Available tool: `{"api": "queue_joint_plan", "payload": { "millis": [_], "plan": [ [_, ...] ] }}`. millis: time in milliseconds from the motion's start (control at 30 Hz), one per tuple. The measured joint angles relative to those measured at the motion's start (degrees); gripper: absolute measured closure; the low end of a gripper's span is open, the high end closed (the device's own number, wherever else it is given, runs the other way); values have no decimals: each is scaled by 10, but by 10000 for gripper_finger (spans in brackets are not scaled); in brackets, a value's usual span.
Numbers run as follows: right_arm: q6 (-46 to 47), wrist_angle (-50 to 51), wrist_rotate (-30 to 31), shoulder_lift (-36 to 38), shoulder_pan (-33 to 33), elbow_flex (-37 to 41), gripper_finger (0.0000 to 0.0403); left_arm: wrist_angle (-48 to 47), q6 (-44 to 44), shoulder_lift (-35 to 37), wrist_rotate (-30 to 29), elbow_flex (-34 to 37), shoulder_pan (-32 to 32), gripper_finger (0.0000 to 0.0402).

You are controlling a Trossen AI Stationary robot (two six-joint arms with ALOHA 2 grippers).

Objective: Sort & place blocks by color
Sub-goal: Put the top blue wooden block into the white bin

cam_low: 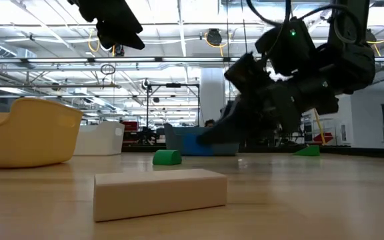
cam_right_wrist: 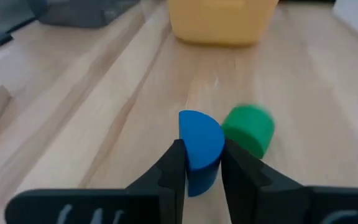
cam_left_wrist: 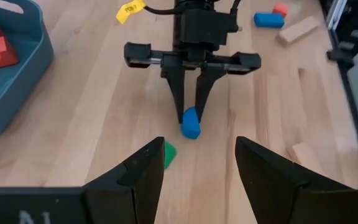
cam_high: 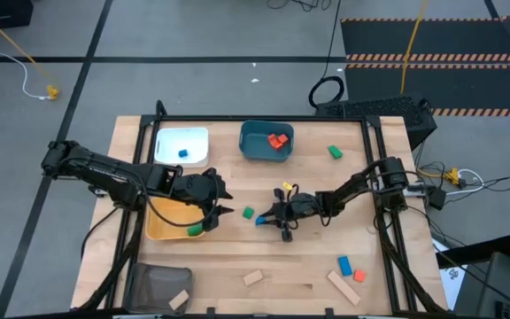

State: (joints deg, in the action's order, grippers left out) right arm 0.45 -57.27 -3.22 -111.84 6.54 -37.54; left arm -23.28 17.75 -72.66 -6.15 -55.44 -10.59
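**Right arm has a blue block pinched at table centre; left gripper is the likely next stop**

- Right gripper (cam_high: 264, 217): fingers closed on a blue half-round block (cam_right_wrist: 199, 148), at or just off the tabletop near the middle. The left wrist view shows the block (cam_left_wrist: 191, 123) at the fingertips.
- A green block (cam_high: 248, 213) lies just beside it, apart from the fingers.
- Left gripper (cam_high: 222, 204): above the near edge of the yellow tray (cam_high: 159, 226), fingers part open, holding nothing. A green block (cam_high: 195, 229) sits in that tray.
- Step, as I judge it: pick of the blue block made, carry not yet done.
- Next move calls for a lift clear of the green neighbour, then a handover to the left gripper for the white tray (cam_high: 197, 137), which already holds a blue piece (cam_high: 183, 152). The teal tray (cam_high: 251, 146) holds red ones (cam_high: 278, 140).
- Other blocks lie scattered near the table's front edge.
- Writing: a yellow tag (cam_left_wrist: 128, 9) on the right arm's cable carries small print; I cannot read it. No brands seen.
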Motion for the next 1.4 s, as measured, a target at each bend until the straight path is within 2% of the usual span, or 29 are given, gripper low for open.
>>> {"api": "queue_joint_plan", "payload": {
  "millis": [167,400,500,667,833,1067,1400],
  "plan": [
    [-67,45,15,63,-9,0,343,37,23,-6,0,0,-1,204],
    [-246,159,116,191,-12,0,343,116,38,-31,1,0,-1,204],
    [-341,158,137,234,-12,0,343,181,38,-49,0,-1,0,204],
    [-459,156,137,283,-12,0,342,287,37,-89,0,0,10,204],
    [-520,155,137,311,-12,0,342,303,60,-98,-30,0,24,204],
    [-608,156,139,317,-12,0,342,305,57,-98,-42,0,32,204],
    [-668,133,139,317,-12,0,342,305,60,-98,-49,0,64,204]
  ]
}}
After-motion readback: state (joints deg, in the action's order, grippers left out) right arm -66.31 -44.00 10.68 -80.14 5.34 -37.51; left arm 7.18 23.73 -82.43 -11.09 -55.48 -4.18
